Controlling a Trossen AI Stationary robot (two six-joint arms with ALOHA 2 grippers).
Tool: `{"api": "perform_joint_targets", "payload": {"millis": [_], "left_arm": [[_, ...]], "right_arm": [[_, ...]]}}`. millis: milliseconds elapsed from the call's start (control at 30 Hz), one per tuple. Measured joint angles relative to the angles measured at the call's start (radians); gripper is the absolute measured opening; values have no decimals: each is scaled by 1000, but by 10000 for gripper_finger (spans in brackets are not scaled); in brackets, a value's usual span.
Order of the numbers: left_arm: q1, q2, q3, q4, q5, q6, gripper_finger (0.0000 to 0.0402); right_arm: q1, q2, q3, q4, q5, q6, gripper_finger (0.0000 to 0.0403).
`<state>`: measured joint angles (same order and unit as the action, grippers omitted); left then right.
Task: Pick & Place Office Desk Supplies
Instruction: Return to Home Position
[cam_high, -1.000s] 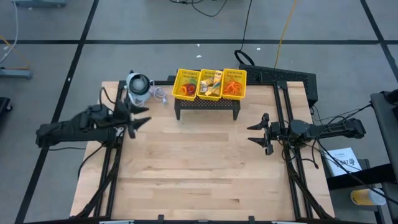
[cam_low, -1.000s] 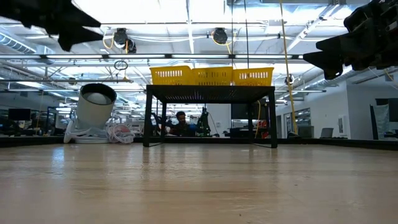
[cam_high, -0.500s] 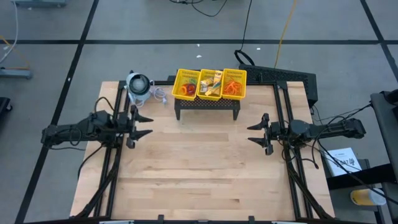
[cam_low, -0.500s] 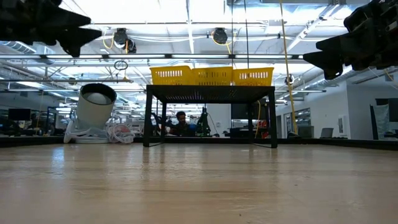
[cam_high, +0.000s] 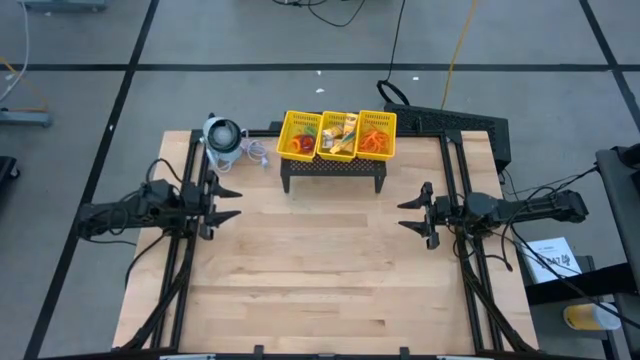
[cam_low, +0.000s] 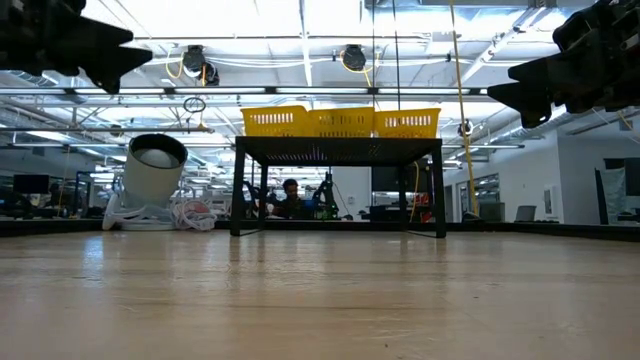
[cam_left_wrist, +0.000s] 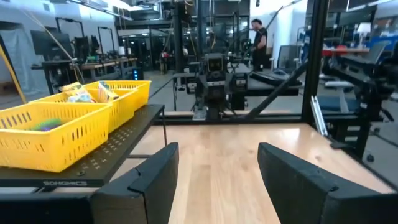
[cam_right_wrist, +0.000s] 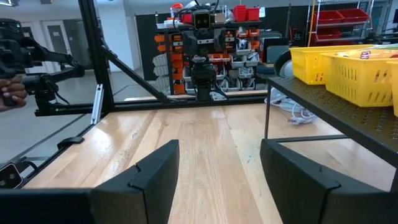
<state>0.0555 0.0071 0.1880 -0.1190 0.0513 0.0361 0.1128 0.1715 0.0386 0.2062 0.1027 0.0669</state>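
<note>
High view: left gripper (cam_high: 230, 202) has pulled back from the shelf (cam_high: 333, 167) to its side, fingers spread and empty, like the right gripper (cam_high: 405, 215). The office supplies (cam_high: 340, 135) sit in the yellow baskets (cam_high: 288, 136), so it looks finished.

We look down on a grey floor (cam_high: 250, 40) crossed by dark lines (cam_high: 250, 67), with a light wooden table (cam_high: 320, 290) standing on it. From table height we see a large, open hall behind it. Bright ceiling lights (cam_low: 250, 15) run in long rows overhead, and dark monitors (cam_low: 30, 184) stand along the far side. Red storage bins (cam_right_wrist: 348, 15) sit high up across the hall.
</note>
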Motion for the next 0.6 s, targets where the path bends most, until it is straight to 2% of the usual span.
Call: {"api": "perform_joint_targets", "payload": {"millis": [333,467,600], "left_arm": [[0,-1,-157,272,1,11,230],[0,0,-175,256,11,16,230],[0,-1,-173,245,79,72,230]], "right_arm": [[0,0,0,0,0,0,215],[0,0,0,0,0,0,215],[0,0,0,0,0,0,215]]}}
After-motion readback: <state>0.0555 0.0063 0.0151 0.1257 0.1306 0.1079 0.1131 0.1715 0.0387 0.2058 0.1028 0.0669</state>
